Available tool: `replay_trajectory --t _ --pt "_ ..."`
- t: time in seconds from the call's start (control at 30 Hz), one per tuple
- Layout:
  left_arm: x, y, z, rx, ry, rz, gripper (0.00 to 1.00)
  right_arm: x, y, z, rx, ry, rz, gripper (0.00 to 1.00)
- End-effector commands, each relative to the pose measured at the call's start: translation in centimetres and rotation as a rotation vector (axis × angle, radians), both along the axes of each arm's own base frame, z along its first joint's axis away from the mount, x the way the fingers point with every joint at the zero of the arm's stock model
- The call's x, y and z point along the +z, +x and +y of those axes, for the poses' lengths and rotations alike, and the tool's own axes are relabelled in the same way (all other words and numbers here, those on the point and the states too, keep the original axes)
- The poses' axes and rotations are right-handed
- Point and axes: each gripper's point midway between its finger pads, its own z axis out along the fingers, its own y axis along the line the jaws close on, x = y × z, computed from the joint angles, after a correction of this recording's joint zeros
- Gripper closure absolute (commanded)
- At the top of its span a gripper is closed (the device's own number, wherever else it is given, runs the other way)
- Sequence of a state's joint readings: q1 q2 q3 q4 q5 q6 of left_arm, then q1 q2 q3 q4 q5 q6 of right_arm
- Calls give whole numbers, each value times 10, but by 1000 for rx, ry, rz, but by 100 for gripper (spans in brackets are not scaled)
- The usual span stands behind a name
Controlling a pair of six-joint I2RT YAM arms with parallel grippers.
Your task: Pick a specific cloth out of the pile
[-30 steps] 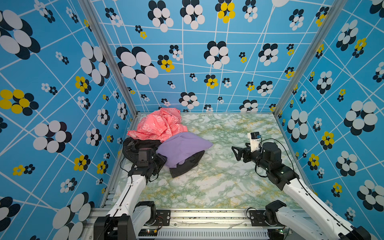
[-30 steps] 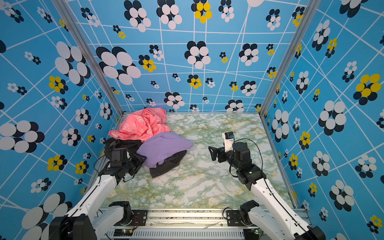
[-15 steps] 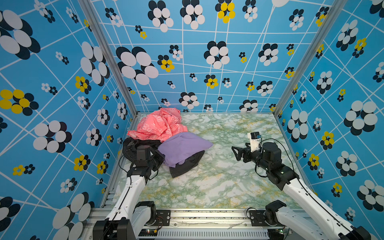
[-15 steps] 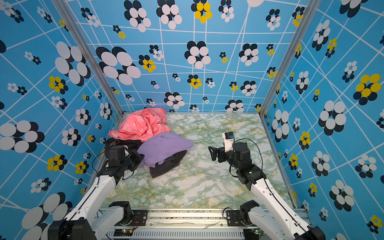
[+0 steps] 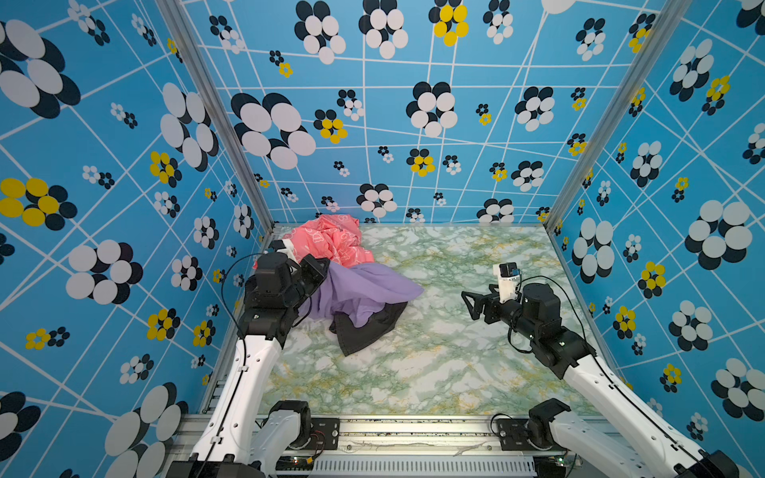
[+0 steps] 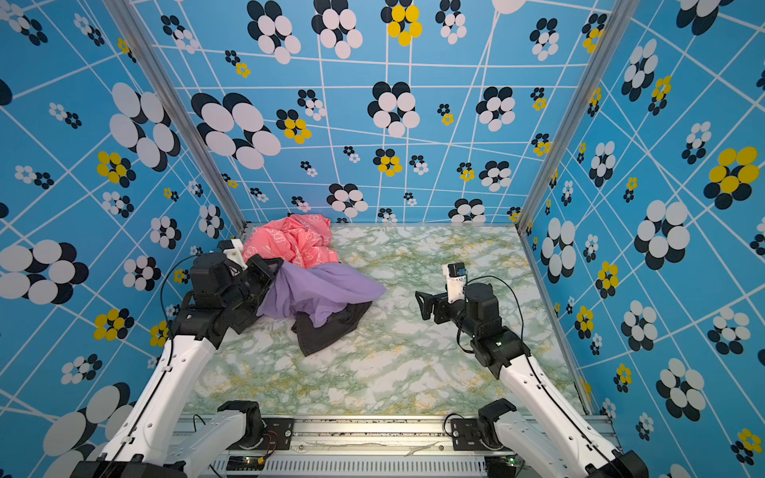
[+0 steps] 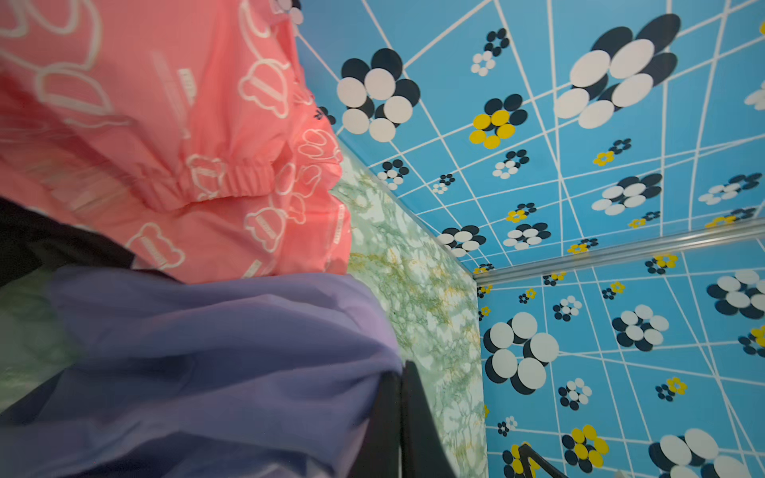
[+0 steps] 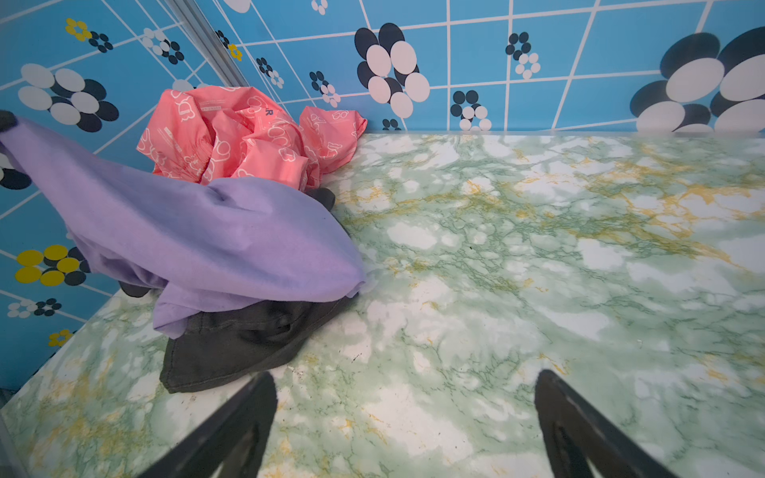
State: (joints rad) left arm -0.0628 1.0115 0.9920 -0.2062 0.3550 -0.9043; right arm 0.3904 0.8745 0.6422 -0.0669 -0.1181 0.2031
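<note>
- Left of centre in both top views, the left arm (image 5: 248,372) rises from the front rail (image 5: 414,430) and bends at the wrist toward the pile (image 5: 347,273).
- At its tip, the left gripper (image 5: 319,271) has its jaws pressed together on a corner of the lavender cloth (image 5: 364,289), and that corner is drawn up off the heap toward it.
- Seen from the left wrist, its black fingers (image 7: 381,422) lie flat against each other, with lavender fabric bunched right at them.
- Over on the right of both top views, the right arm (image 5: 600,380) reaches in low from the lower right.
- Its right gripper (image 5: 470,305) points left at the pile but sits well apart from it, jaws spread wide with only table between them.
- The lavender cloth lies on the near side of the pile, draped over a black cloth (image 5: 364,331) that pokes out beneath it toward the front.
- Behind both, a coral-pink cloth (image 5: 331,244) with white outline print sits crumpled in the back-left corner.
- Underneath is a tabletop (image 5: 434,364) of green-and-white marble pattern with yellow veins.
- Bright blue walls (image 5: 414,124) close in three sides, crossed by white lines and dotted with black-and-white and yellow flowers.
</note>
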Motion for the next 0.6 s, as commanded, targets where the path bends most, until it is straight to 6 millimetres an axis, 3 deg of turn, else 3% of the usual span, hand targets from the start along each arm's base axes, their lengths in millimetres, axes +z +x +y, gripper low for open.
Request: replay_trajectory --t 0.0,0.1,0.33,0.57 --pt "51 7 -27 -92 61 -127 100 10 -1 3 7 33 -24 1" --pt "86 16 -59 -176 100 -188 100 14 -1 1 -3 31 -38 1" --pt "148 39 -128 -324 117 -284 100 26 -2 -11 -61 22 -75 1" --pt "179 51 -224 -468 94 -355 100 45 -6 -44 -223 7 -145 1"
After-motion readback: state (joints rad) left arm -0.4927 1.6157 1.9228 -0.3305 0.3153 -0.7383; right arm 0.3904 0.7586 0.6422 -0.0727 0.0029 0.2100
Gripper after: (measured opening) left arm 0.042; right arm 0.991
